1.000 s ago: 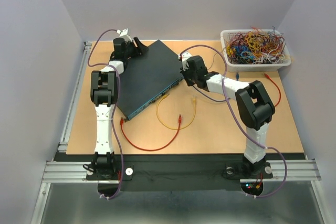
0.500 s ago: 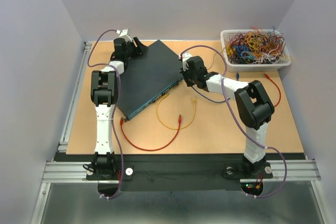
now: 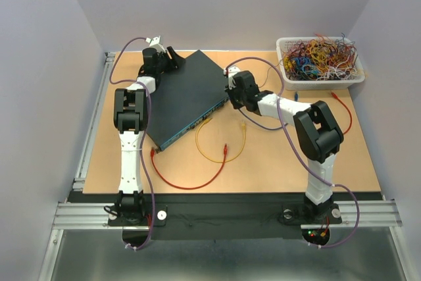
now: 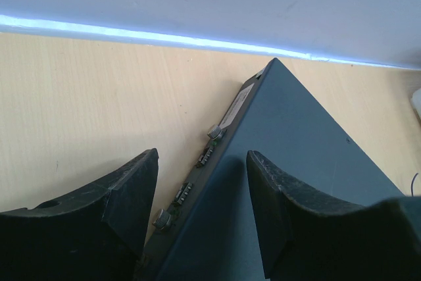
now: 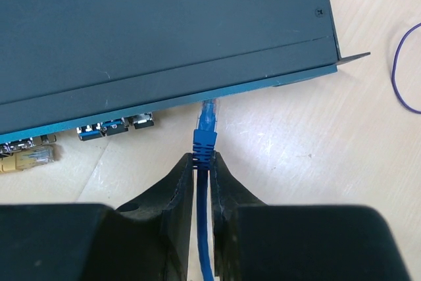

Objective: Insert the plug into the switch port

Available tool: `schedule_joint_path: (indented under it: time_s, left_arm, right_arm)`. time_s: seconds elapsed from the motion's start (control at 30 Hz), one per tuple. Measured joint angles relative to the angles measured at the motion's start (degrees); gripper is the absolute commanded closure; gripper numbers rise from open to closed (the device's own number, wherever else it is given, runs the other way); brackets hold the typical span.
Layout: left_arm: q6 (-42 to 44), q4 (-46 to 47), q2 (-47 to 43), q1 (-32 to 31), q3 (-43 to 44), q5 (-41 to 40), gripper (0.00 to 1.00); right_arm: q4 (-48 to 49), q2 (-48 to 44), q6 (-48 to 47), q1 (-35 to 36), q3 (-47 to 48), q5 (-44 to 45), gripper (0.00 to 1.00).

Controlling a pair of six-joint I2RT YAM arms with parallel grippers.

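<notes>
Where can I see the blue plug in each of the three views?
Top external: hidden under the right hand.
Left wrist: not in it.
Right wrist: the blue plug is at centre, just beyond the fingertips.
Shared landmark: the dark teal box, seen in all three.

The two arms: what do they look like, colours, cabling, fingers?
Both the left arm and right arm have white links with black joint housings. A purple cable loops along each. The left fingers and right fingers are matte black, rough-textured wedges. Red and green lights glow at the right base.
</notes>
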Motion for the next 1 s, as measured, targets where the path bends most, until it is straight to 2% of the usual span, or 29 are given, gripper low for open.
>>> schedule_joint_path:
  time_s: [0.47, 1.0]
  left_arm:
    - [0.0, 0.0, 0.0, 0.0, 0.0, 0.0, 0.35]
    - [0.0, 0.0, 0.0, 0.0, 0.0, -0.1, 0.35]
  right_arm:
    - [0.7, 0.0, 0.9, 1.0, -1.0, 0.7, 1.00]
    - [1.0, 2.1, 0.6, 1.1, -0.5, 6.0, 1.00]
